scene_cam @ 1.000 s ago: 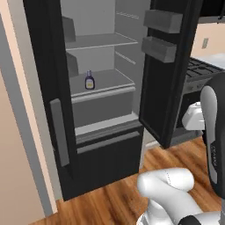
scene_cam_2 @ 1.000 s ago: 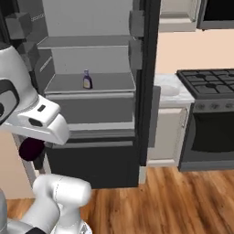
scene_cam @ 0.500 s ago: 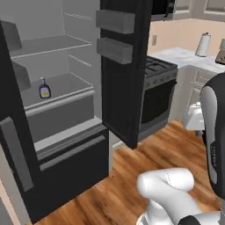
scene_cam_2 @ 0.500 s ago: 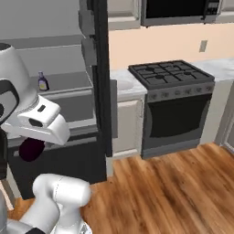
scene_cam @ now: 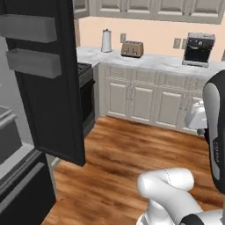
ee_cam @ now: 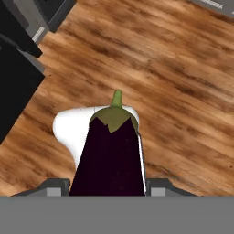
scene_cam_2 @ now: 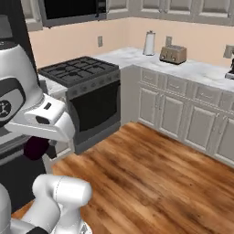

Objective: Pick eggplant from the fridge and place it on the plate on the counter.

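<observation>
Between the gripper point(ee_cam: 109, 194) fingers, clamped at six o'clock, the eggplant point(ee_cam: 109, 157) points stem-up toward twelve. It looks light, firm and glossy, likely slippery; a mid-body hold suits it best.

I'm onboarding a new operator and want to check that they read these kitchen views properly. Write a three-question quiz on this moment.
1. True or false: the gripper holds the eggplant.
2. In the hand view, what lies beyond the eggplant's green cap? A) wooden floor B) marble counter C) fridge shelf
3. Fill in: on the counter, the toaster stands beside the white ____.

Key
1. True; the eggplant sits between the finger tips, stem pointing away.
2. A, the wooden floor.
3. Paper towel roll.
</observation>
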Motion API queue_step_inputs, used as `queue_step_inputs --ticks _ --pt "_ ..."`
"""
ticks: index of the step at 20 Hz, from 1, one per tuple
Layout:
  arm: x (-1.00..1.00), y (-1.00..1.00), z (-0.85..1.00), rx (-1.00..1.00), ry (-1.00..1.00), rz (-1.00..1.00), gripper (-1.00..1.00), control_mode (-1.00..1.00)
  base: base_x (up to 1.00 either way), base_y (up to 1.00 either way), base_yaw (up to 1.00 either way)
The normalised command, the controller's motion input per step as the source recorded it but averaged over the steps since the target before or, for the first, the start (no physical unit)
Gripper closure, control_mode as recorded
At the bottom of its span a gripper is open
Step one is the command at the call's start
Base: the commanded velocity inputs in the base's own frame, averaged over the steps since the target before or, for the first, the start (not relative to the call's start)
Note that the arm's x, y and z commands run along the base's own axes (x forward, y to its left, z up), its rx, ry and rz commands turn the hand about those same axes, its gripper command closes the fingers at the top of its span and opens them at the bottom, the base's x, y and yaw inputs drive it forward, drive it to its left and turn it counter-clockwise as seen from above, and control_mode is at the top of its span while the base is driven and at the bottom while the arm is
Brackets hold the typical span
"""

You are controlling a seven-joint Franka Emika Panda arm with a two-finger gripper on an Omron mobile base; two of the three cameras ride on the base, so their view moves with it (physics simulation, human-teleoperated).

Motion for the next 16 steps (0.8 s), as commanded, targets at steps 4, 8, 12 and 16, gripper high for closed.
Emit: queue_step_inputs --ticks 4,8,12,16 --pt "0.0 0.0 0.0 0.0 0.0 0.0 1.0 1.0 0.0 0.03 -0.84" --pt "0.0 0.0 0.0 0.0 0.0 0.0 1.0 1.0 0.0 0.08 -0.85" --pt "0.0 0.0 0.0 0.0 0.0 0.0 1.0 1.0 0.0 0.1 -0.85" --pt "0.0 0.0 0.0 0.0 0.0 0.0 1.0 1.0 -0.04 0.06 -0.79"
